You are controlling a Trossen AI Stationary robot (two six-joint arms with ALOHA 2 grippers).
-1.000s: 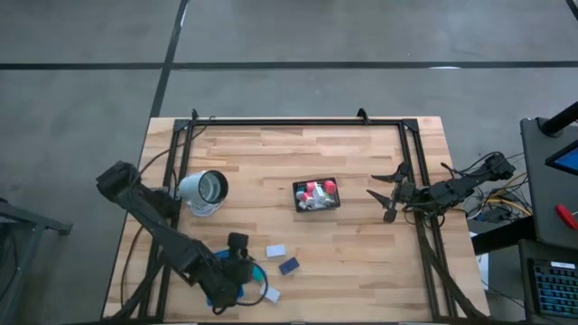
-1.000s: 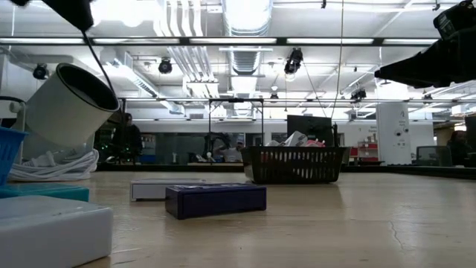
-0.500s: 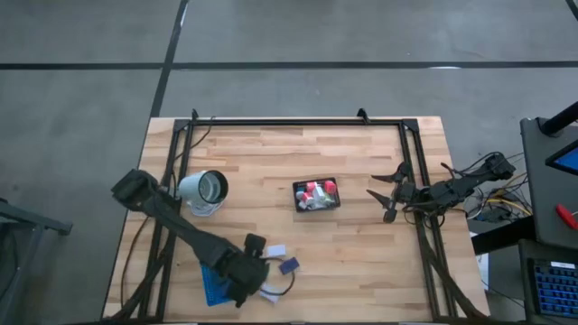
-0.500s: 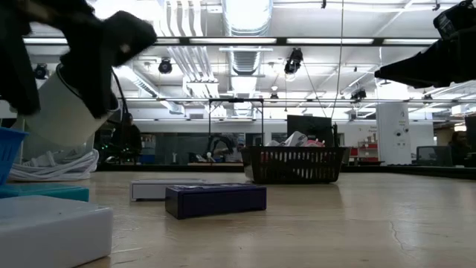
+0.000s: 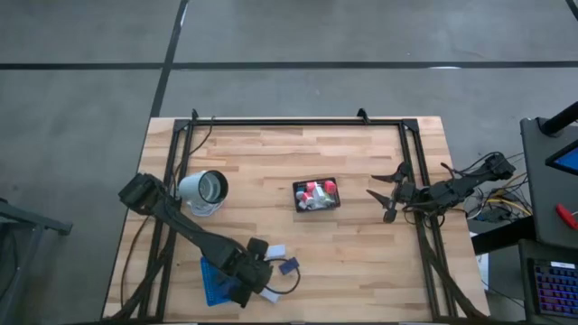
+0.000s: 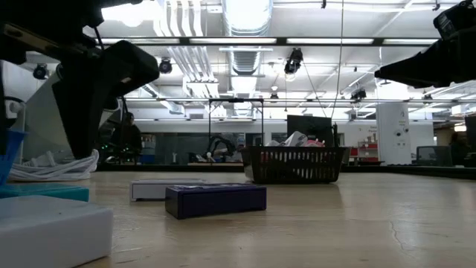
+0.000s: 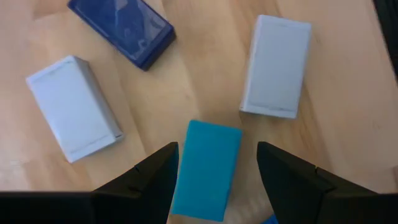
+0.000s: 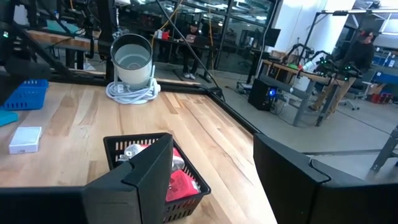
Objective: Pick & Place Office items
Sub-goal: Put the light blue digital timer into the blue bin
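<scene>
The office items near the table's near edge are small flat blocks: a teal block (image 7: 208, 168), a navy block (image 7: 121, 28), and two white blocks (image 7: 74, 109) (image 7: 277, 65), all lying flat on the wood. My left gripper (image 7: 217, 147) (image 5: 257, 271) hovers open above them, with a finger on either side of the teal block and touching nothing. In the low view the navy block (image 6: 216, 199) and a white block (image 6: 160, 189) show. More items, red and white, lie in the black mesh basket (image 5: 316, 195). My right gripper (image 5: 384, 197) waits open by the table's right edge.
A blue tray (image 5: 214, 282) lies at the near edge, just left of my left gripper. A white cylinder (image 5: 206, 190) on a coil of cable stands toward the left edge. The black frame rails (image 5: 298, 122) run along the far and side edges. Bare wood lies between the basket and the blocks.
My left arm has come down toward the table and now hangs over the blocks. In the low view it has come down into sight at the left. The blocks, the basket and my right arm have kept still.
</scene>
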